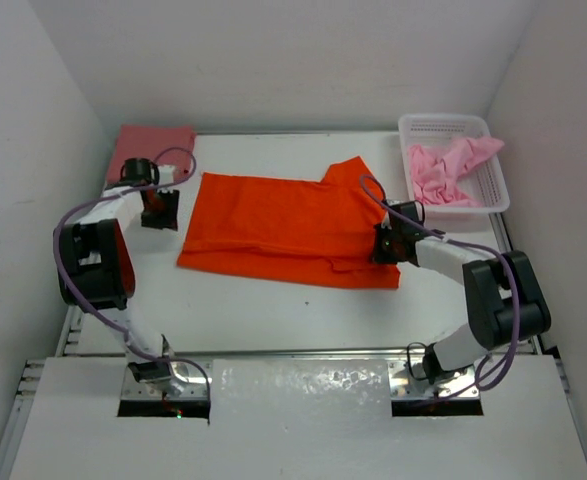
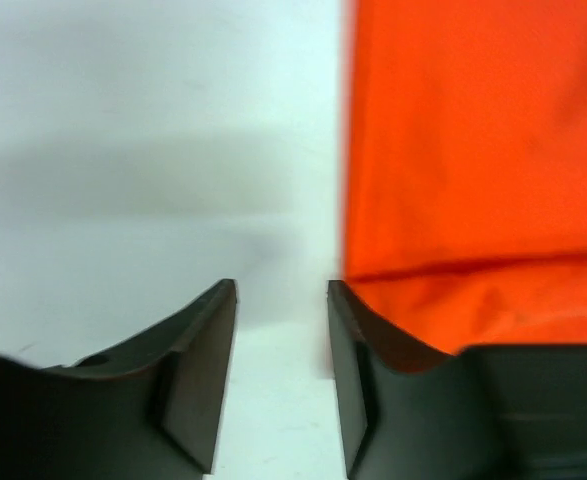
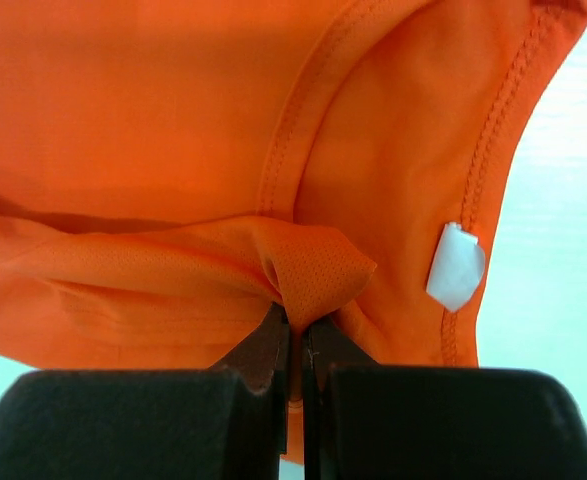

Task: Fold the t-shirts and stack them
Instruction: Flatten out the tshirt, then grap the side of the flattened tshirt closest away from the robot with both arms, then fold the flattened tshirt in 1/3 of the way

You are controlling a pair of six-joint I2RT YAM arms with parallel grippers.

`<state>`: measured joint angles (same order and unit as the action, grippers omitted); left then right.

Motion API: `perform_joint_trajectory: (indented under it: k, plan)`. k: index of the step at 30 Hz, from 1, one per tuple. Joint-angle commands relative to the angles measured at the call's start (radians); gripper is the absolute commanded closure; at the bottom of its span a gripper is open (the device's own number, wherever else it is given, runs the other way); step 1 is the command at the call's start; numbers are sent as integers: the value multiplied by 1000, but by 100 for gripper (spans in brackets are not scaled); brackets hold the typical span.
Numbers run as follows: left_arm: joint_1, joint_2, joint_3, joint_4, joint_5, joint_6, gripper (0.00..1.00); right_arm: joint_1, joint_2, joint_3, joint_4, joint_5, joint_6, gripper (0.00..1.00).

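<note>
Left claw (image 1: 160,208) (image 2: 281,300): jaws parted by a modest gap with nothing between them. The left wrist view shows only bare white table (image 1: 273,310) (image 2: 123,120) in the gap. It sits at 9 o'clock of the orange t-shirt (image 1: 283,225) (image 2: 473,150), just off the shirt's left edge. In the wrist view that edge runs just beside the claw's right-hand finger.

Right claw (image 1: 388,243) (image 3: 295,320): jaws fully together, pinching a small peaked fold of the orange t-shirt (image 3: 153,100). The grip is close to the stitched neckline. A small white label (image 3: 455,265) lies on the inside of the collar, at 2 o'clock of the pinch. In the top view this claw is at 4 o'clock of the shirt, on its right margin.

Orange t-shirt: spread mostly flat across the middle of the table, long axis left to right. One sleeve juts out toward 1 o'clock, and a ridge of cloth is bunched near the right claw.

Rose-red t-shirt (image 1: 153,140): a compact rectangle at the 10 o'clock corner of the table. It is apart from the orange shirt and just behind the left arm's wrist.

Light pink t-shirt (image 1: 443,170): crumpled inside the white perforated basket (image 1: 443,120) at 2 o'clock. One part of it drapes over the basket's far right rim.
</note>
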<state>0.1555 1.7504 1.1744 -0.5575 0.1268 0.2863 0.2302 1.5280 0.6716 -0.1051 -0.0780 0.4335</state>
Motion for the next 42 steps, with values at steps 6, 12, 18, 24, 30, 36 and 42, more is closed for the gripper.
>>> perform_joint_trajectory:
  k: [6, 12, 18, 24, 30, 36, 42]
  plan:
    - [52, -31, 137, 56, 52, 26, 59, -8, 9, 128, 7, 17, -22, 100]
    - [-31, -173, -68, -27, 261, 678, 51, -8, 15, 151, -22, 0, -35, 100]
    - [-106, -353, -335, 298, 166, 921, 25, -8, 29, 131, 8, -31, -7, 100]
    - [-103, -85, -74, 180, 128, 597, 13, -8, 28, 149, 10, -17, -7, 100]
    - [-128, -63, -164, 292, 54, 490, 13, -8, 75, 193, -74, 61, -41, 67]
    - [-114, -9, -107, 283, -121, 334, 13, -12, 75, 230, -221, 280, -96, 25]
    - [-33, -2, 79, 64, 5, 159, 13, -14, -20, 275, -356, 333, -133, 22]
